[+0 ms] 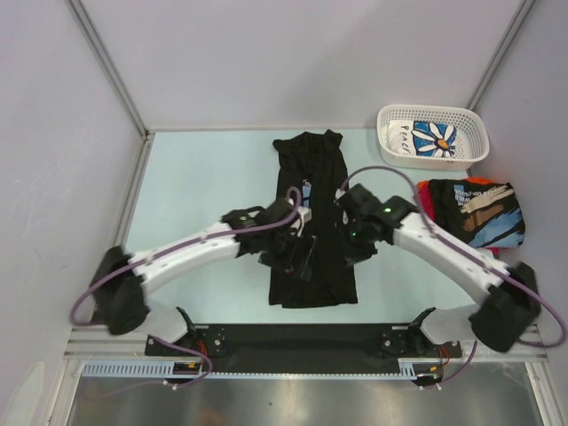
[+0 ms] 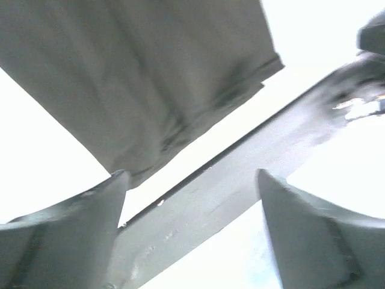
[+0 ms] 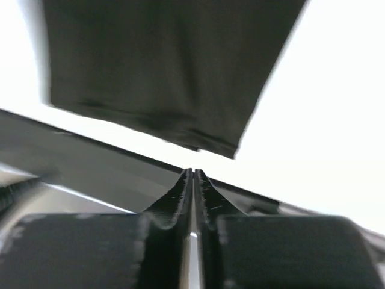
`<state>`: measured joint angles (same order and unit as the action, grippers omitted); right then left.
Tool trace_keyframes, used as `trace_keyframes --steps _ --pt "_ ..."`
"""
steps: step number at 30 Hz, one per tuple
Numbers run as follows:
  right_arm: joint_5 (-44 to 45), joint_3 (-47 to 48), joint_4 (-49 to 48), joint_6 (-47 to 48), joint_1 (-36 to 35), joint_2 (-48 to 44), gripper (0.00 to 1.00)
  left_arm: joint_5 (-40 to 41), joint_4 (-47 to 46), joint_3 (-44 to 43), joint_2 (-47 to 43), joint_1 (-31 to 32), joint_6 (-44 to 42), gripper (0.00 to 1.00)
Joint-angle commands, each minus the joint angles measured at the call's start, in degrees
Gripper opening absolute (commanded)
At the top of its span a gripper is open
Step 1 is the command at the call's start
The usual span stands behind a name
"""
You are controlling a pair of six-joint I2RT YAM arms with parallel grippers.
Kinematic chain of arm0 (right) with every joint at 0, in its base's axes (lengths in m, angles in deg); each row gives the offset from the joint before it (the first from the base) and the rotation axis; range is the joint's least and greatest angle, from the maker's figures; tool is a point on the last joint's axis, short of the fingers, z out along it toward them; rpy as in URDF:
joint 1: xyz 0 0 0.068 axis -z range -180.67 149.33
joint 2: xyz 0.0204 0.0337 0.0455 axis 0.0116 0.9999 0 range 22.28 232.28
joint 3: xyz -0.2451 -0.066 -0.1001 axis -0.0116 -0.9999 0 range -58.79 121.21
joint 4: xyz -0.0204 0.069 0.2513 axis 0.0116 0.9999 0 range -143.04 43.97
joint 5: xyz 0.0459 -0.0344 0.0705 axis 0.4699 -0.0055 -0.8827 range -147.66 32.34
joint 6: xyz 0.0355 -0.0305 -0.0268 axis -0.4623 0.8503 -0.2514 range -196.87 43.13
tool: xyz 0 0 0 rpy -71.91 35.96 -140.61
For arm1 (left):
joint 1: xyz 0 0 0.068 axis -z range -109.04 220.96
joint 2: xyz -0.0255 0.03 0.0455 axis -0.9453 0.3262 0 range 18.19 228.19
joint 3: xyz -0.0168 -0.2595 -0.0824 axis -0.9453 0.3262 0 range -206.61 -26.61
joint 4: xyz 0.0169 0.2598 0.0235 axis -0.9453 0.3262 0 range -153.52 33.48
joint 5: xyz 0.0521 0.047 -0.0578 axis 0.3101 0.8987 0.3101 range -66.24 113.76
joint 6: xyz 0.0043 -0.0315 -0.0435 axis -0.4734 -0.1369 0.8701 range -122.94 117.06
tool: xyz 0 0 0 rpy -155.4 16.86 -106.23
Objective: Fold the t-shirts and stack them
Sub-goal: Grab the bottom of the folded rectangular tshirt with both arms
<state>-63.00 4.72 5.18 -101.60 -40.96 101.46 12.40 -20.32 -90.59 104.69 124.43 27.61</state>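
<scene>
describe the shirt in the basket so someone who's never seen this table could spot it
Look to the far right corner of the table, where a white lattice basket stands; the shirt lies inside it. It is the only white one, printed with a white daisy on blue, while the long shirt at mid-table is black and the folded pile near the basket is black with brush strokes.
</scene>
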Motion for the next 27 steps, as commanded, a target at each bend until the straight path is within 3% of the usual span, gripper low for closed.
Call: trace_keyframes --steps 1,3,7,10,20,27 --pt "0.5 1.5 3.3 -2.5 4.9 -10.2 0.15 5.5 -2.7 0.3 -17.1 -2.8 2.6 1.0" --pt "-2.0 -3.3 3.0 -3.0 8.6 -11.3 0.28 4.4 -5.6 6.5 -21.9 -5.9 4.5 1.0" --pt "-9.1 -11.9 2.5 -3.9 15.3 -10.2 0.34 -2.3 -6.3 17.5 -30.0 -17.8 7.3 1.0" --pt "-12.1 -16.0 0.8 -6.4 15.5 -10.3 0.34 -6.6 -8.7 24.7 -31.5 -21.2 9.5 1.0" --pt "-17.8 -26.4 -10.1 -11.7 15.4 -12.5 0.36 -16.2 -23.1 40.5 -29.1 -21.0 16.2 0.98" --pt "-19.2 -31.6 -18.2 -14.4 15.1 -9.8 0.37 -19.0 -29.0 39.9 -17.0 -18.4 14.9 0.98"
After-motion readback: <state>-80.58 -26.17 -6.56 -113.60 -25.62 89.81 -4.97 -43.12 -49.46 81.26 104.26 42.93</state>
